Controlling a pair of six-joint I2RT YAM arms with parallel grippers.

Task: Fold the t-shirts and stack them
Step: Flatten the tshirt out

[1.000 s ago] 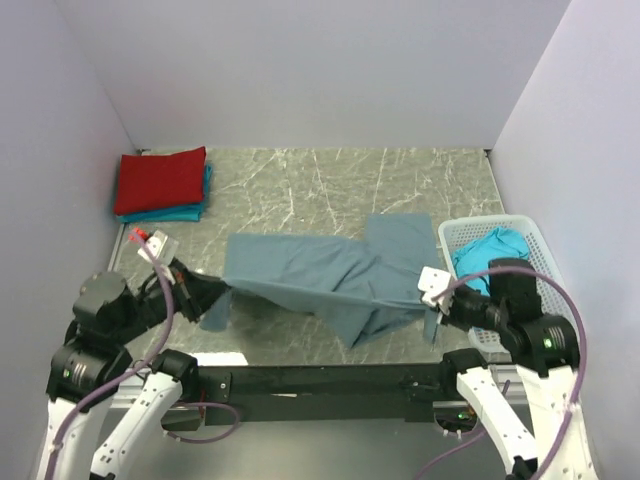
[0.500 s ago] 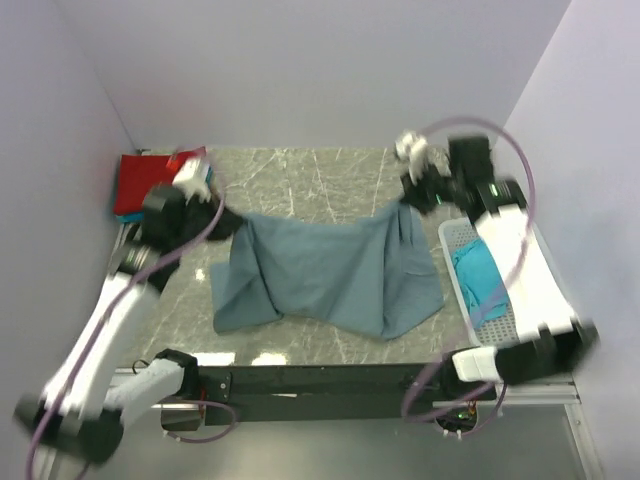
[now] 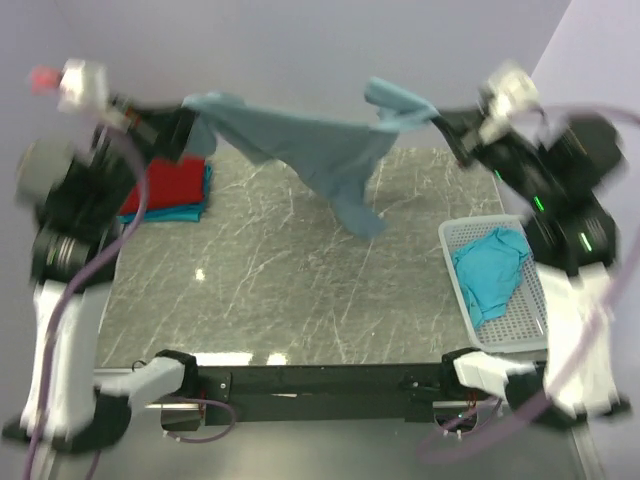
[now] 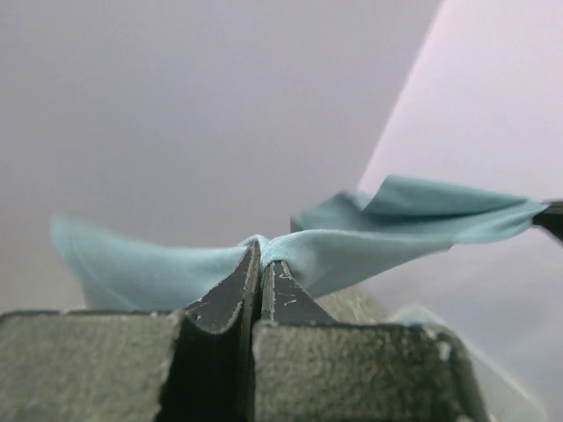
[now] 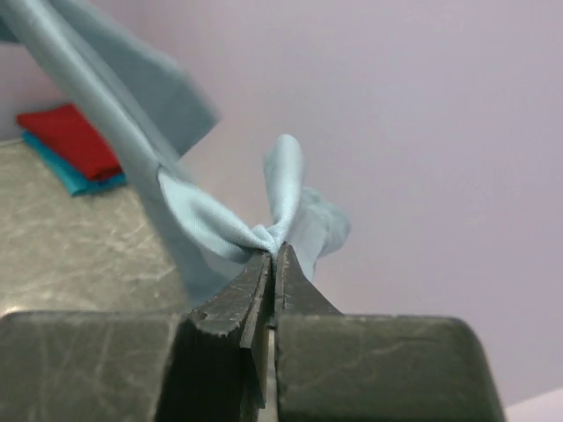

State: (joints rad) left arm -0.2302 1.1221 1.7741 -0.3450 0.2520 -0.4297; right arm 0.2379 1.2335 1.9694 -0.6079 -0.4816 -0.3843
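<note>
table (image 3: pixel 300 300): marble top, near strip bare in the top view
basket (image 3: pixel 515 330): white perforated, near-right on the table
loose teal t-shirt (image 3: pixel 488 275): crumpled inside the basket, not yet folded
folded red t-shirt (image 3: pixel 165 185): far-left corner of the table, flat, top of the stack
folded teal t-shirt (image 3: pixel 175 213): under the red one, only its edge shows
slate-blue t-shirt (image 3: pixel 320 145): in the air over the far half of the table, strung between both arms, middle sagging in a bunch, touching nothing below
left pincer (image 3: pixel 192 112): raised at far left, pressed together on a small gather of the slate-blue cloth, wrist view shows the fabric nipped right at the tips
right pincer (image 3: pixel 440 120): raised at far right, likewise pinching a small fold of the same shirt at the tips
step, judged: you are spreading the shirt out in the air so it can be laid flat for folding
progress, judged: two folded, one in hand, one waiting in the basket
handling: light, limp, no stiffness, it hangs and twists wherever you don't support it; thin knit can slide out of a tip-only pinch if you pull the arms too far apart
where to hold: I can't tell which corners you have; hem or shoulder corners at matching points would give a square drape
risk: sagging middle landing bunched, so lower it with even tension
</note>
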